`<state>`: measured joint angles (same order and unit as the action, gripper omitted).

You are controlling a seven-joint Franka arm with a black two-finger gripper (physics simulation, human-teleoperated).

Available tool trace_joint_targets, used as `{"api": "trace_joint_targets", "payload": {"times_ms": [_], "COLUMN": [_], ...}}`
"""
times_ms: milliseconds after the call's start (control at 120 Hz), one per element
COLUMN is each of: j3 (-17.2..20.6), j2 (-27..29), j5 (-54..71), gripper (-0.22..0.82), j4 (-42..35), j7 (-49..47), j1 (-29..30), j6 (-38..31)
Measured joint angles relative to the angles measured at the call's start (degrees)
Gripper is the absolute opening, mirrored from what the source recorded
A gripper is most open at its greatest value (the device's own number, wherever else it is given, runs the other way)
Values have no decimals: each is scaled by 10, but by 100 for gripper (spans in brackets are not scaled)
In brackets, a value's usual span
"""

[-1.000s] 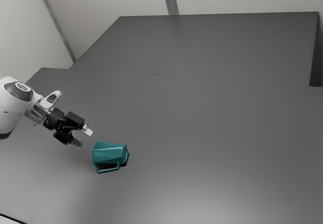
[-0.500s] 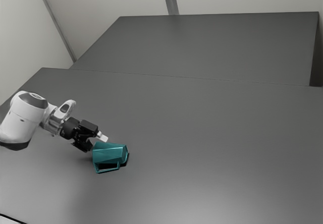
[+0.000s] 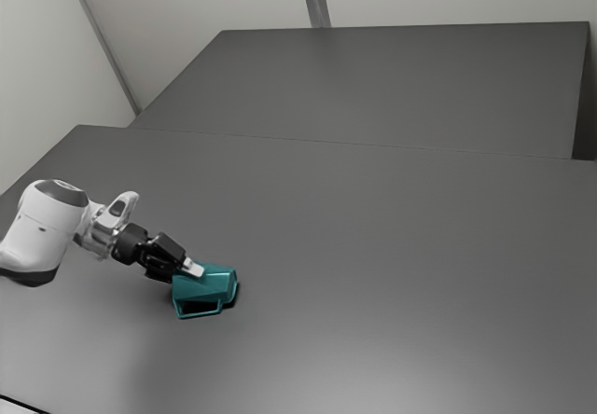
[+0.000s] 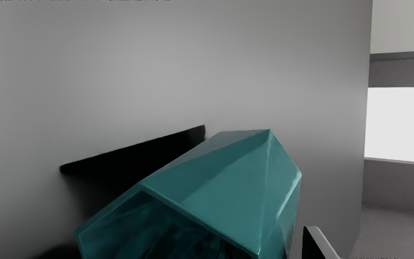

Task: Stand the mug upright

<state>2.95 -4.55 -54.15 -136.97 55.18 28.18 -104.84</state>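
The teal mug (image 3: 207, 285) lies on its side on the dark table, its handle toward the exterior view's near edge. My gripper (image 3: 185, 275) is at the mug's end on the exterior view's left, one pale fingertip over its upper edge. In the wrist view, the faceted mug (image 4: 225, 180) shows its mouth facing my hand. The gripper (image 4: 270, 248) there stands open, with one finger (image 4: 320, 244) outside the mug wall and a gap between them. The other finger is hard to make out in the dark mouth.
The grey table (image 3: 373, 246) stretches toward the exterior view's right. A second dark surface (image 3: 392, 88) adjoins its far side. A black shadow lies beside the mug in the wrist view.
My hand has moved toward the exterior view's right and down to the mug, bringing the fingertips to its near end. The mug has shifted very slightly.
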Motion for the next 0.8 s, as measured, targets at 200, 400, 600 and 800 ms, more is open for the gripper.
{"api": "trace_joint_targets", "payload": {"times_ms": [200,400,600,800], "j3": [1,11,29,95], "j2": [6,14,45,74], "j5": [-9,-16,-12,54], "gripper": [-9,-15,-17,-18], "j4": [0,1,5,37], "j7": [23,42,51,36], "j1": [1,0,4,30], "j6": [8,12,6,-44]}}
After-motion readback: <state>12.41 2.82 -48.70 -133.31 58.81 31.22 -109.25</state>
